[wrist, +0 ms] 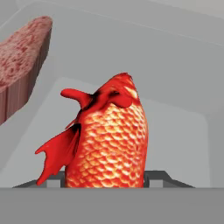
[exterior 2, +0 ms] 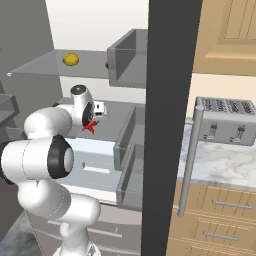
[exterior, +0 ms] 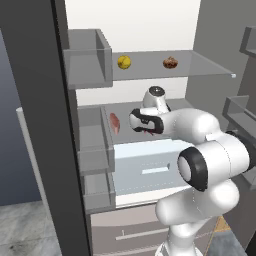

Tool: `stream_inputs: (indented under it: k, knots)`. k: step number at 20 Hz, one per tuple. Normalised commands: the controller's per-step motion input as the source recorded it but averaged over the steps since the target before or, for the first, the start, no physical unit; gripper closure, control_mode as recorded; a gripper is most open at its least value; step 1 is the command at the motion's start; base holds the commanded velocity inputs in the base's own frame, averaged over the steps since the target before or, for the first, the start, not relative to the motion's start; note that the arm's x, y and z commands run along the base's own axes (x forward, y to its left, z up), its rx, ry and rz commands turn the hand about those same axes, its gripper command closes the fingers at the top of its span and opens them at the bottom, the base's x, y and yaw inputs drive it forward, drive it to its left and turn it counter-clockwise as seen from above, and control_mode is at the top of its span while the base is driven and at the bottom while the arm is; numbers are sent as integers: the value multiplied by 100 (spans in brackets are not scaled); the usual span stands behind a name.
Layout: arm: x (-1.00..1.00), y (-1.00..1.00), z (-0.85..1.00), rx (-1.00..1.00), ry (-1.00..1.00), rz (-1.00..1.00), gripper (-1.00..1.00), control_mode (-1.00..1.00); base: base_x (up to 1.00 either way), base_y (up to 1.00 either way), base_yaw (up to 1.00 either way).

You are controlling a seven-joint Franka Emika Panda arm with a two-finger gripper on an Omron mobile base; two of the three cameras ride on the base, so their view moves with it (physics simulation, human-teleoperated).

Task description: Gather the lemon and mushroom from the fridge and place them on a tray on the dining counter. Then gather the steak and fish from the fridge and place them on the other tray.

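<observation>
A: Hand view — the fish (wrist: 109,140), red-orange and scaled, sits right between the two dark finger tips (wrist: 156,177). Jaws pressed against its flanks on both sides; the gripper (wrist: 105,180) is clamped on the fish.

B: Where is that in the fridge (exterior: 40,125)?

A: Middle shelf (exterior: 125,112). Left base view has the gripper (exterior: 146,129) reaching in over that shelf, red fins just showing under it. Right base view agrees: a red fin (exterior 2: 90,127) hangs below the hand.

B: The steak?

A: Steak (exterior: 115,122) lies on the same shelf, left of the gripper, near the door-side bins. In the hand view it shows as a marbled pink slab (wrist: 22,57) at upper left, apart from the fish.

B: Upper shelf?

A: Glass shelf (exterior: 200,62) above holds the lemon (exterior: 124,62) and, further right, the mushroom (exterior: 170,63). They stand well apart.

B: Is the fish lifted?

A: Cannot tell whether it is clear of the shelf.
</observation>
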Motion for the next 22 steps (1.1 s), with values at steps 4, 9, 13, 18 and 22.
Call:
stream_inputs:
  k: [4, 9, 13, 18, 22]
  knots:
    - [-100, -22, 81, 0, -16, 0, 100, -100, 0, 0, 0]
    - [-100, -9, 100, -3, -5, 0, 100, -100, 0, 0, 0]
    - [-100, 0, 94, -3, 0, 0, 100, -100, 0, 0, 0]
    - [-100, -1, 75, -4, 0, -1, 100, -100, 0, 0, 0]
    - [-100, -2, 67, -4, 0, -1, 100, -100, 0, 0, 0]
